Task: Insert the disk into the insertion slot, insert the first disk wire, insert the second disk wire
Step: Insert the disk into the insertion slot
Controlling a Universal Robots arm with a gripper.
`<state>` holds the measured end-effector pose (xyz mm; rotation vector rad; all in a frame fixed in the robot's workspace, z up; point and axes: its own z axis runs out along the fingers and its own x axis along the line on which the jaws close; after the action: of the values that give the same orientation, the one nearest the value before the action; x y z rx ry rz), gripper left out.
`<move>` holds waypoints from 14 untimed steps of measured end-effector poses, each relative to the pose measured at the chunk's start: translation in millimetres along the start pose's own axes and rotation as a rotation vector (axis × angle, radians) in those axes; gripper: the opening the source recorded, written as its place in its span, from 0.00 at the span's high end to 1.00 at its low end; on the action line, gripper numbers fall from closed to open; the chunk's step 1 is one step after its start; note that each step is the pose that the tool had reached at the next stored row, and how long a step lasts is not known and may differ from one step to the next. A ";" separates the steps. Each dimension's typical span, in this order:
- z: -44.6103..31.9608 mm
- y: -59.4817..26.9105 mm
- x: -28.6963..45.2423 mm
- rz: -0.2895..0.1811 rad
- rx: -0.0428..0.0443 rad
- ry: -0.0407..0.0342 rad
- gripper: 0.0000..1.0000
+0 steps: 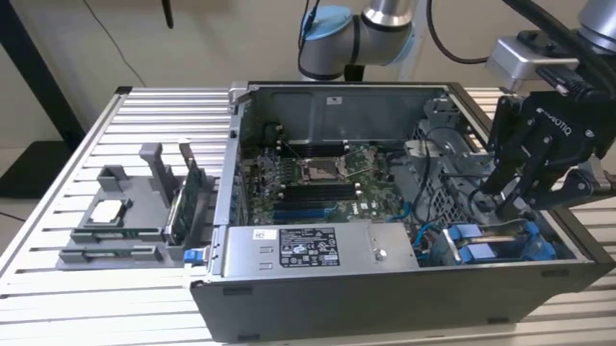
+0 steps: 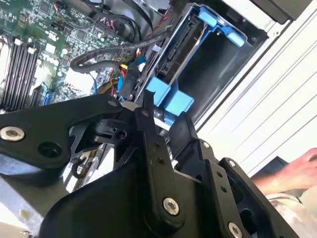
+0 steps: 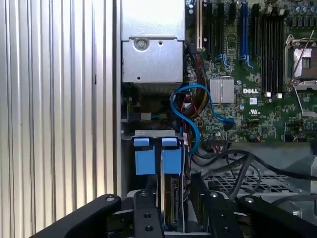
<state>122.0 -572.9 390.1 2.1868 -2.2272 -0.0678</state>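
Your black two-finger gripper (image 3: 177,197) hangs over the corner of the open computer case at the exterior view's right (image 1: 515,205), its fingers (image 3: 145,214) spread apart. The disk (image 3: 172,159), a silver-grey hard drive in a bright blue plastic carrier frame, stands on edge directly under it. In the first wrist view the drive's thin edge runs up between the two fingers, with a dark gap showing on one side. In the second wrist view the carrier's blue tabs (image 2: 166,95) lie just beyond the fingertips (image 2: 146,106). The disk sits in the insertion slot (image 2: 218,69), a narrow bay of the dark grey metal drive cage. A looping blue cable (image 3: 198,94) and black cables (image 3: 237,158) lie just beside the cage. Beyond them you see the green motherboard (image 3: 257,99) and the silver power supply box (image 3: 152,59). The case rests on a slatted aluminium table (image 1: 106,144). A person's hand (image 2: 297,171) lies outside the case.
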 end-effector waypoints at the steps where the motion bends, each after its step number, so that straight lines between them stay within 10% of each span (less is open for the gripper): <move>1: -1.7 0.1 0.0 0.000 0.0001 0.0020 0.60; 14: -5.2 0.2 -0.2 0.000 0.0001 0.0047 0.60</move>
<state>122.0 -572.8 395.3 2.1844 -2.2250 -0.0625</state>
